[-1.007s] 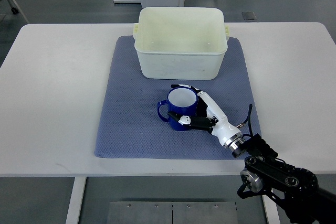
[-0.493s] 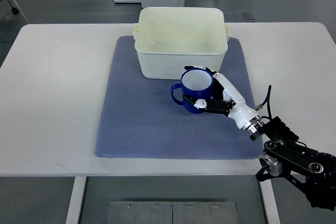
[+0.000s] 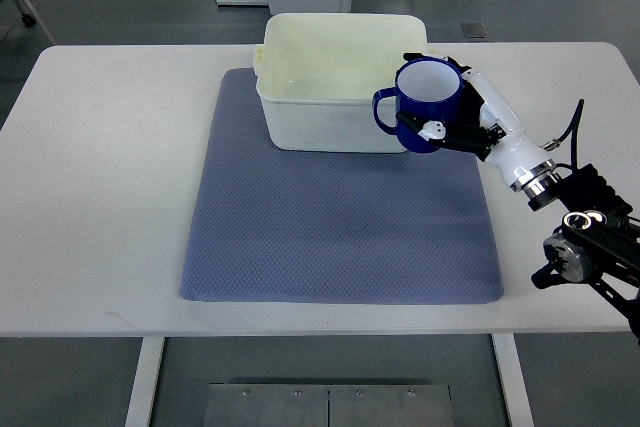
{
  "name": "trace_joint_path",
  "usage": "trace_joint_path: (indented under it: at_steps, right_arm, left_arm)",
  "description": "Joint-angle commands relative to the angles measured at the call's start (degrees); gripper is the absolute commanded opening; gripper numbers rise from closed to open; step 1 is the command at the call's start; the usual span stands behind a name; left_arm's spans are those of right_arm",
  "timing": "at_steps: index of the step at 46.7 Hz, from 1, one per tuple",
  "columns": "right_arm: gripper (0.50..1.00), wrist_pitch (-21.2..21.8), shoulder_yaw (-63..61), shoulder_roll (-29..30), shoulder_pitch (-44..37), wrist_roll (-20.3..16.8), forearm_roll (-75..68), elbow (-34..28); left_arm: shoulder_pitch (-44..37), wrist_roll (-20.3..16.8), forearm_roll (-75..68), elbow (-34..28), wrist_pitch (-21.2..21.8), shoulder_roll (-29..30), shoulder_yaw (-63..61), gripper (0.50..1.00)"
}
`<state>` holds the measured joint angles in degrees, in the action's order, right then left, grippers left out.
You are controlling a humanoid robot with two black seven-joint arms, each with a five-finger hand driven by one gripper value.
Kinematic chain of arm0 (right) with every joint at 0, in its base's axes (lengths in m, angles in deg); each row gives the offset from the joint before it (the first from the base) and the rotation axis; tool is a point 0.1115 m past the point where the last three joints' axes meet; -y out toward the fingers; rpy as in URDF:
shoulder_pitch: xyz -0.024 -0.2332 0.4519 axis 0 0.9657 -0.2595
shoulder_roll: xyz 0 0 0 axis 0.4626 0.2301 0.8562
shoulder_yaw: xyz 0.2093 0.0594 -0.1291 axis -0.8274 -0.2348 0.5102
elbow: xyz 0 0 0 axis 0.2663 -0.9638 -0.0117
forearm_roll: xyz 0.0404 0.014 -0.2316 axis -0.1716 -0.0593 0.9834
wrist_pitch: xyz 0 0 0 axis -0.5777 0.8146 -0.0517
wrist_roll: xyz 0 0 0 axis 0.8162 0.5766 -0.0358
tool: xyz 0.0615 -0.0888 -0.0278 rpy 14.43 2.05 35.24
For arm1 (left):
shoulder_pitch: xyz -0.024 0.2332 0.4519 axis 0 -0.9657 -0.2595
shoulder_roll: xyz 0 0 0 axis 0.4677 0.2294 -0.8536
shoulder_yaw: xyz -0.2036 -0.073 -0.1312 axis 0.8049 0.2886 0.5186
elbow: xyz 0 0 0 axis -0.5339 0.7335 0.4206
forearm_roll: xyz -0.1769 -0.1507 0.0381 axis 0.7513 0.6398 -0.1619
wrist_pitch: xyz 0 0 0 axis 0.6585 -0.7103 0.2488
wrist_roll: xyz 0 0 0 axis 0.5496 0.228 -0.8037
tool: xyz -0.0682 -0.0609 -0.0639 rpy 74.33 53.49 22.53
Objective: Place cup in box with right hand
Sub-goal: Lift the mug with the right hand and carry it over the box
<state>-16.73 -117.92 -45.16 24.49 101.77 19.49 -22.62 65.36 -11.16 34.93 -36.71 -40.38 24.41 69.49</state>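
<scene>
On the white worktop (image 3: 110,177) there is one blue-grey mat (image 3: 330,217), one cream plastic box (image 3: 340,77), one blue cup (image 3: 425,107) and one robot hand in view, the right hand (image 3: 470,122), whose arm comes in from the right edge near the worktop's front right corner. The right hand has its fingers curled around the cup's body, gripping it from the right side, with the cup upright, its white inside showing and its handle pointing left toward the box. Half a second ago the cup was held lower in the picture, over the mat just in front of the box's front wall; a second ago it sat on the mat nearer the middle, with the hand already wrapped around it. Now the cup is lifted and has travelled toward the far right, overlapping the box's right front corner, so that its rim lies level with the box's right rim while its base hangs over the mat's far right part. The arm has swung with it, and its wrist and dark joint housing now lie over the bare worktop by the right edge instead of past the front edge. The box has stayed where it was at the mat's far edge, and its pale interior holds nothing. The cup holds nothing visible either. The mat has not shifted.
</scene>
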Motion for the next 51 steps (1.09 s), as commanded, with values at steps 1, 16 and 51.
trace_joint_path:
  at_steps: [1,16,51]
  right_arm:
    - [0.500,0.1,-1.3,0.2,-1.8,-2.0,0.0,0.0]
    - [0.500,-0.9,-1.4,5.0,-9.1,-7.1,-0.1,3.5]
    - [0.500,-3.5,2.7,22.8,-19.0,-8.3,0.1,31.3]
  left_arm:
    - [0.0,0.0,0.0,-0.1,0.0,0.0,0.1,1.000]
    - [0.0,0.0,0.1,0.0,0.0,0.0,-0.1,1.000]
    - [0.0,0.0,0.1,0.0,0.0,0.0,0.1,1.000]
